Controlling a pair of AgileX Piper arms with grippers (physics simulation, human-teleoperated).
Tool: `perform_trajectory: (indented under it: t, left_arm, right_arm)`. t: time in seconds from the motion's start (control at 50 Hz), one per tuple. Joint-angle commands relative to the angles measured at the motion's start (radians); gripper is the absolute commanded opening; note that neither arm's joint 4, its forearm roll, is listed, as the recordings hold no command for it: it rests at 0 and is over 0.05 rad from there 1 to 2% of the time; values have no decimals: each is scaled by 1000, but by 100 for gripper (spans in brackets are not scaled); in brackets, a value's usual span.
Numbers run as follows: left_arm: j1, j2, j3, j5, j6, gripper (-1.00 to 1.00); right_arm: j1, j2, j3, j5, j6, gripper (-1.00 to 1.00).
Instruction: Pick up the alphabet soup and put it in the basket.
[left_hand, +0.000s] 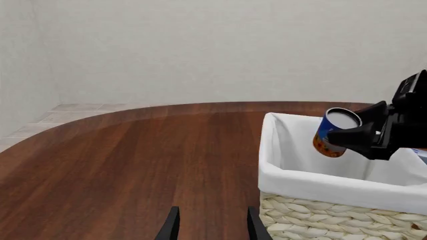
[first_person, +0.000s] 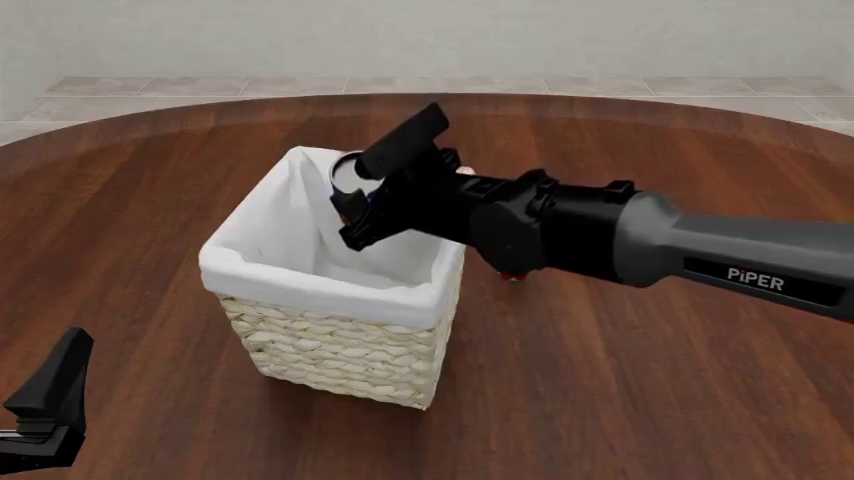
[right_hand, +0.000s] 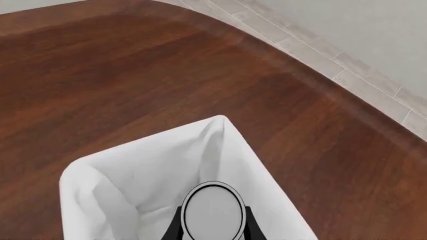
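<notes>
Soup can (left_hand: 335, 132) likely stiff, smooth-sided, light enough for pinch; best held across round side wall, as now. Can tilted, hanging above basket (first_person: 327, 345) opening, inside rim line, not touching cloth. Right gripper (left_hand: 348, 136) clamped on can sides. Left gripper (left_hand: 211, 226) low beside basket, fingers parted, holding nothing.
</notes>
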Motion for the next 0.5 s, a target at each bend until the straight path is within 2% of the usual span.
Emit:
perform_trajectory:
  t: [0.02, 0.5]
  left_arm:
    - [0, 0, 0, 0, 0, 100]
    - [0, 0, 0, 0, 0, 100]
  right_arm:
    - [1, 0, -5, -5, 22, -100]
    - [11, 25, -7, -18, 45, -100]
